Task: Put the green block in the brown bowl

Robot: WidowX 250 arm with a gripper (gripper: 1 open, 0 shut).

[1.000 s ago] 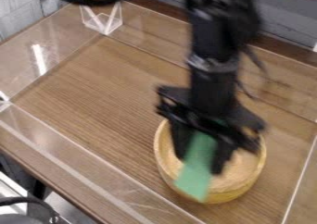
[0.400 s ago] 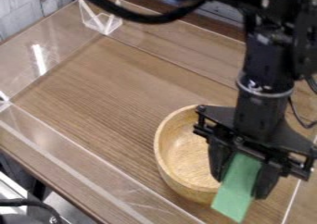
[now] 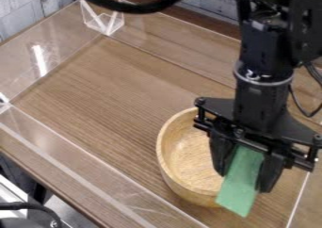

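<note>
My gripper (image 3: 248, 166) points down over the right part of the brown bowl (image 3: 189, 156), a round light wooden bowl at the front right of the table. It is shut on the green block (image 3: 242, 185), a slim bright green bar that hangs upright from the jaws. The bar's lower end reaches down past the bowl's front right rim. The black arm hides the bowl's right side.
A wood-grain table top (image 3: 113, 90) lies inside low clear plastic walls (image 3: 38, 57). A clear wall stands close to the right of the gripper. A small clear stand (image 3: 104, 23) sits at the back left corner.
The arm with the green block has moved to the right across the bowl, from over its middle to its right side. In the last half second it has hardly moved.
</note>
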